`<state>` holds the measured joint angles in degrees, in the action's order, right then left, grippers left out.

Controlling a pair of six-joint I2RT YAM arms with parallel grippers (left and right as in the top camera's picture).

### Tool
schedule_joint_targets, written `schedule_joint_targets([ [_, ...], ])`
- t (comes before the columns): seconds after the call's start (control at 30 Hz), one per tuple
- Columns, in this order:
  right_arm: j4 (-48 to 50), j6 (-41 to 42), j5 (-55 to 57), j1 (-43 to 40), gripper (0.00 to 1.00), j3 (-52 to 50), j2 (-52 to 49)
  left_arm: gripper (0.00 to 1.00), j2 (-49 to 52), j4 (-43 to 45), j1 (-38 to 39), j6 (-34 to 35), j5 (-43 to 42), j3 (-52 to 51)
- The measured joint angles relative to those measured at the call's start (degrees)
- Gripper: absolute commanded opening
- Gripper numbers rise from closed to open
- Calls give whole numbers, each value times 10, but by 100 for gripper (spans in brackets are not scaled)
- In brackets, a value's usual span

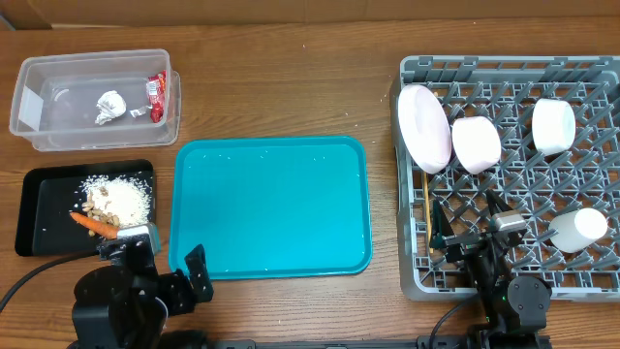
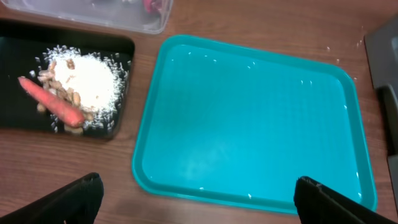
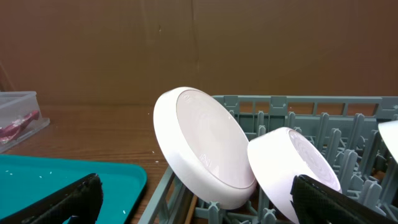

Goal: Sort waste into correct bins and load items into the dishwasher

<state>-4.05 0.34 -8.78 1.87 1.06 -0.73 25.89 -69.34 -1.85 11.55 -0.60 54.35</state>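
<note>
The clear tub [image 1: 39, 78] at the back left holds the tissue ball [image 1: 110, 107] and the red wrapper [image 1: 156, 92]. The black tray [image 1: 39, 208] holds rice [image 1: 131, 197], peanut shells [image 1: 97, 202] and the carrot [image 1: 95, 224], which also shows in the left wrist view [image 2: 53, 102]. The grey dish rack [image 1: 581, 73] holds the plate [image 1: 423, 127], two bowls [image 1: 476, 143] [image 1: 553, 126], the cup [image 1: 578, 229] and the chopsticks [image 1: 425, 208]. My left gripper [image 1: 160, 262] [image 2: 199, 202] is open and empty by the teal tray's front left corner. My right gripper [image 1: 470, 237] [image 3: 196, 199] is open and empty over the rack's front.
The teal serving tray [image 1: 270, 206] lies mid-table with a few rice grains on it. In the right wrist view, the plate [image 3: 205, 143] and a bowl [image 3: 292, 168] stand on edge in the rack just ahead of the fingers.
</note>
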Motion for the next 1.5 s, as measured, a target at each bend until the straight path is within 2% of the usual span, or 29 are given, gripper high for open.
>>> schedule_joint_targets([
  [0.07,-1,0,0,0,100,0,0,100,-9,41,0,0,4,-14],
  [0.2,-2,0,0,0,100,0,0,100,-65,149,0,0,8,-106],
  [0.37,-1,0,0,0,100,0,0,100,-168,359,1,0,4,-301],
  [0.43,-1,0,0,0,100,0,0,100,-202,467,8,-1,2,-369],
  [0.47,-1,0,0,0,100,0,0,100,-227,549,13,-6,0,-415],
  [0.57,-1,0,0,0,100,0,0,100,-247,667,15,-15,-1,-477],
  [0.63,-1,0,0,0,100,0,0,100,-249,704,15,-17,-3,-504],
  [0.67,-1,0,0,0,100,0,0,100,-250,712,15,-19,-4,-519],
  [0.8,-1,0,0,0,100,0,0,100,-250,651,15,-24,-9,-539],
  [1.5,-1,0,0,0,100,0,0,100,-250,650,15,-26,-9,-539],
])
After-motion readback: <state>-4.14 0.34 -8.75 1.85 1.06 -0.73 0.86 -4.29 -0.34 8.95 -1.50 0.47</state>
